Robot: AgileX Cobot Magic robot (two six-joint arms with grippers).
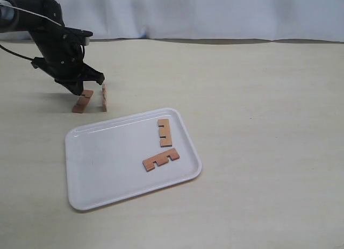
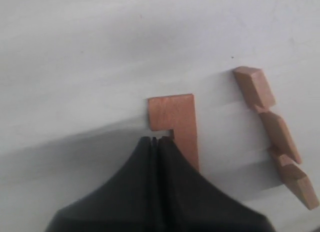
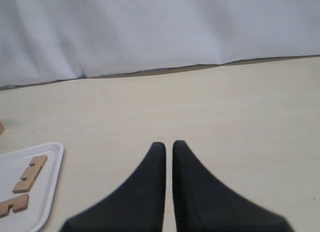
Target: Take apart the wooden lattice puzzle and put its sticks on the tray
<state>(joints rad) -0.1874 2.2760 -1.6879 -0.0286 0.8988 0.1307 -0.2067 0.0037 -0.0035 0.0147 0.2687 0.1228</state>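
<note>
No assembled lattice puzzle shows; its sticks lie apart. Two reddish-brown sticks [image 1: 165, 132] [image 1: 160, 159] rest flat on the white tray [image 1: 107, 168]. Beyond the tray's far left corner, one stick [image 1: 83, 101] lies flat on the table and another [image 1: 104, 97] stands on its edge beside it. My left gripper [image 1: 80, 90] is low over the flat stick [image 2: 172, 111], shut, its tips [image 2: 155, 139] at the stick's notch with nothing seen between them. The edge-standing stick [image 2: 275, 127] is off to one side. My right gripper [image 3: 168, 144] is shut and empty above bare table.
A white cloth backdrop [image 1: 215, 12] runs along the table's far edge. The tray [image 3: 50, 192] with its two sticks [image 3: 30, 174] shows at the side of the right wrist view. The right arm is outside the exterior view.
</note>
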